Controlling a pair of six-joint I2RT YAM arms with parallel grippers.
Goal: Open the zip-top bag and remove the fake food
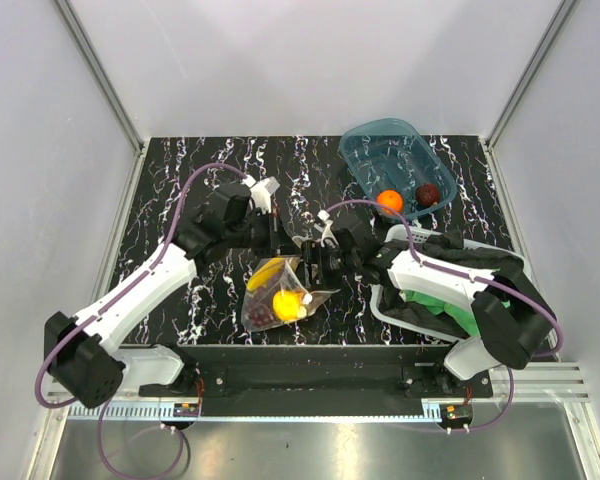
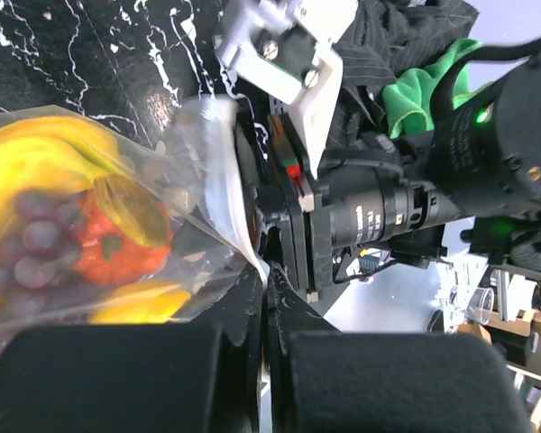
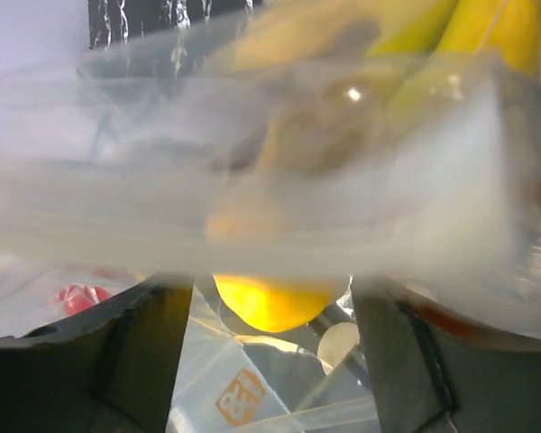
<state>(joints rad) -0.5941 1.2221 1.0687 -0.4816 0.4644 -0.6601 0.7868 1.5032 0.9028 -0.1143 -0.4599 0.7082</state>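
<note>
The bag (image 1: 280, 295) lies on the worktop (image 1: 180, 170) near the front edge, between the two arms, with its mouth end lifted toward the tools. Through its clear film show a banana bunch (image 1: 265, 275), a round yellow fruit (image 1: 288, 303), grapes (image 1: 260, 315) and, in the left wrist view, an orange fruit (image 2: 117, 248) wedged against the grapes. The left tool (image 2: 265, 302) is at the bag's mouth, its dark fingers pressed together with a fold of the film pinched in the thin seam between them. The right tool (image 1: 315, 260) faces it from the other side, just beside the same end of the bag. In its own view the two fingers (image 3: 144, 361) stand somewhat apart, with bag film and the yellow fruit between them. Blurred plastic stretched across hides the tips, so I cannot tell whether it grips the bag. Toward the far right, well apart from the bag, a blue tub (image 1: 380, 125) holds an orange ball (image 1: 390, 200) and a dark red fruit (image 1: 427, 193). A white basket (image 1: 385, 305) under the right arm holds a green cloth (image 1: 435, 305) and dark fabric (image 1: 460, 255).
</note>
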